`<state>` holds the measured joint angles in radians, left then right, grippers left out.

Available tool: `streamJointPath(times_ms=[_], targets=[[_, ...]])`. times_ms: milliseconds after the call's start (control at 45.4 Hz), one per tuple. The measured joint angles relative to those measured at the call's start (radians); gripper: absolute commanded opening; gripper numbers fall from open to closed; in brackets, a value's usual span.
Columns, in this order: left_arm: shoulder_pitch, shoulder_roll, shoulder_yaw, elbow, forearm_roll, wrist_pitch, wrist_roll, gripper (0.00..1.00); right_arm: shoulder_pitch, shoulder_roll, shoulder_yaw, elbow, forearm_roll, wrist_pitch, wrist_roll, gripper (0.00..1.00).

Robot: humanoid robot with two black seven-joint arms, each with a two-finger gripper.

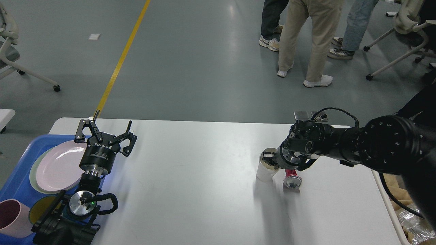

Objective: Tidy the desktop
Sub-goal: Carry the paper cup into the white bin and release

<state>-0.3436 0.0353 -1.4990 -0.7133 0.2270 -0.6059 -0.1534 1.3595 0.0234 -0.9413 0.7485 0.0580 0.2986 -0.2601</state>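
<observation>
Spanning most of the head view below the grey floor, the desktop (204,177) is being seen as a wide, glossy white slab with rounded corners; it is judged heavy, stiff and slippery, to be cleared rather than gripped. Nearest, a mug (12,217) and plates (58,166) are being held in the blue tray (17,183) at its left edge. Above the tray's right edge, the left gripper (105,134) is being held spread and empty. Right of centre, a white cup (266,170) is being met at its rim by the right gripper (272,159), its closure not discernible; a red can (292,178) is lying just beside the cup.
</observation>
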Motion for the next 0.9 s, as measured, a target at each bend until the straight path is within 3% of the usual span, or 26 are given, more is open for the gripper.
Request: streamJointPath(times_ms=[286,418,639,837,903], targets=[[0.0,0.0,0.0,0.0,0.0,0.0,-0.001,0.97,0.078,-0.066,0.044,0.062,0.025,0.016,-0.001,0.0],[0.0,0.0,0.0,0.0,0.0,0.0,-0.001,0.97,0.199,-0.144,0.031,0.188,0.028,0.078,-0.004,0.0],[0.0,0.0,0.0,0.0,0.0,0.0,-0.001,0.97,0.503,-0.241,-0.093,0.41,0.052,0.28,-0.005,0.0],[0.0,0.0,0.0,0.0,0.0,0.0,0.0,0.97,0.775,-0.3,-0.264,0.637,0.137,0.354,0.014,0.0],[0.0,0.0,0.0,0.0,0.0,0.0,0.0,0.97,0.848,-0.324,-0.325,0.718,0.145,0.356,0.041,0.0]])
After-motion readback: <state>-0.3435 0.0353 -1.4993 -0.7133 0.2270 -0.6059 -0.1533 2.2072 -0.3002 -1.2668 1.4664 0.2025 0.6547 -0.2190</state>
